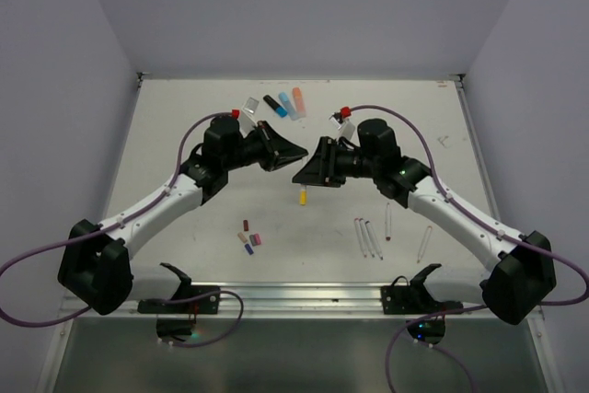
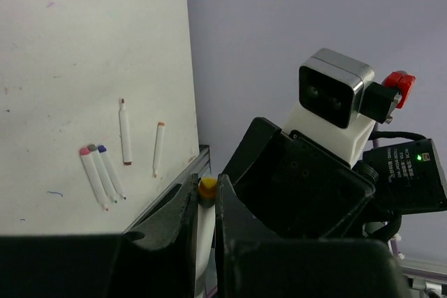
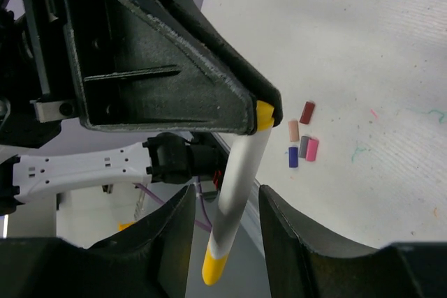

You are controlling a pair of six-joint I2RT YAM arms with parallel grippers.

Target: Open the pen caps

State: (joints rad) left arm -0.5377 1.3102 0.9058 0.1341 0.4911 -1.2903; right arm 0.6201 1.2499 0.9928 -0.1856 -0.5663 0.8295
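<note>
Both arms bent inward, wrists meeting over the table (image 1: pixel 175 126), beyond and right of the loose caps (image 1: pixel 250 237). Left gripper (image 2: pixel 207 195) clamped on the white pen (image 3: pixel 241 172) near its top end. Right gripper (image 3: pixel 225 197) fingers apart, flanking the barrel without contact. Yellow cap (image 3: pixel 214 268) at the pen's lower end, beyond-right of the loose caps.

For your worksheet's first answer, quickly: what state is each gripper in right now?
Left gripper: shut on the pen, at the end opposite its yellow cap.
Right gripper: open, jaws either side of the pen's barrel, not gripping.
</note>
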